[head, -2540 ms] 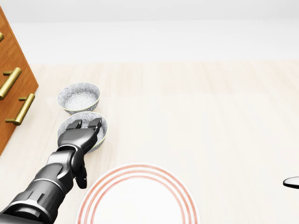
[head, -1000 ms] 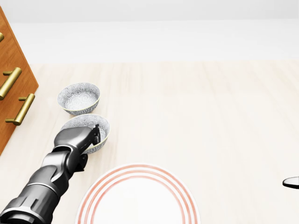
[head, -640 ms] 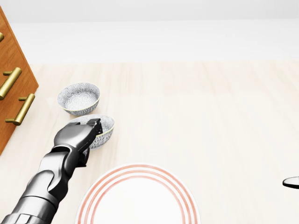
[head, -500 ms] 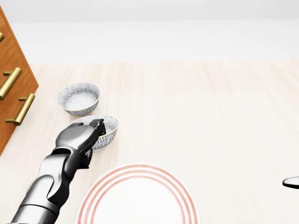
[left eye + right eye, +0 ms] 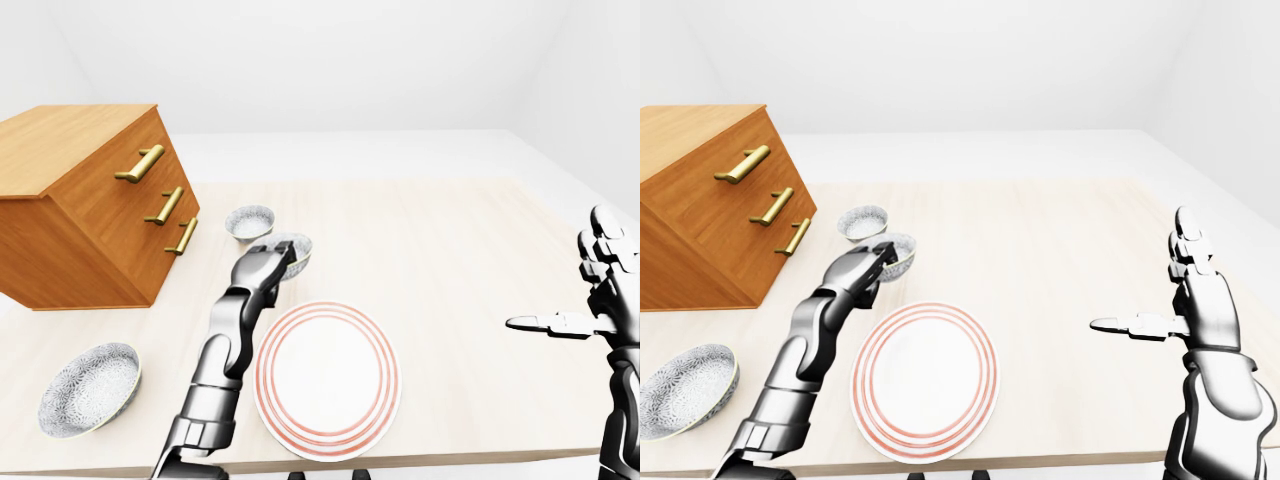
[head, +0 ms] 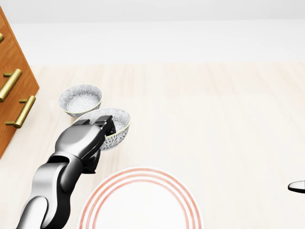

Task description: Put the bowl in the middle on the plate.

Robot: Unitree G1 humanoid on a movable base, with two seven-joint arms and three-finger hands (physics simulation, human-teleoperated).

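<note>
Clasping the patterned middle bowl (image 6: 117, 125) by its rim, the left hand (image 6: 88, 136) holds it tilted just off the upper-left edge of the plate (image 6: 143, 206) in the head view, a second bowl (image 6: 80, 99) lying just beyond it, while the right hand (image 5: 1201, 301) hangs open-fingered well to that plate's right.

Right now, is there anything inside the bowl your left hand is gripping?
The middle bowl looks empty: only its patterned lining shows. The left hand grips its lower-left rim in the head view, and the fingers hide that part inside.
</note>
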